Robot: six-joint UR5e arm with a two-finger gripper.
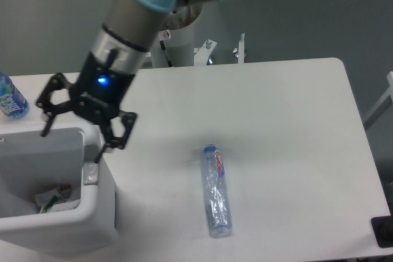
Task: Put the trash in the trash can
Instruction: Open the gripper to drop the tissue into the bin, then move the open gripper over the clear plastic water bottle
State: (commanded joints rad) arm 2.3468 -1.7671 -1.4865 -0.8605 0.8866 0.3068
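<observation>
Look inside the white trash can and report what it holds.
Inside the trash can lies a crumpled whitish wrapper with coloured bits, near the bottom. The near wall hides part of the floor. The open hand hovers above, empty.

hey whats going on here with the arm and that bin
A single robot arm is clearing trash off a white table into a white trash can at the near left corner. Its claw hangs open and empty over the can's rim. Some crumpled, wrapper-like material lies inside the can. A slim clear bottle with a purple-pink label lies flat on the table, untouched, well to the right of the claw. A blue-labelled bottle stands at the far left edge.
</observation>
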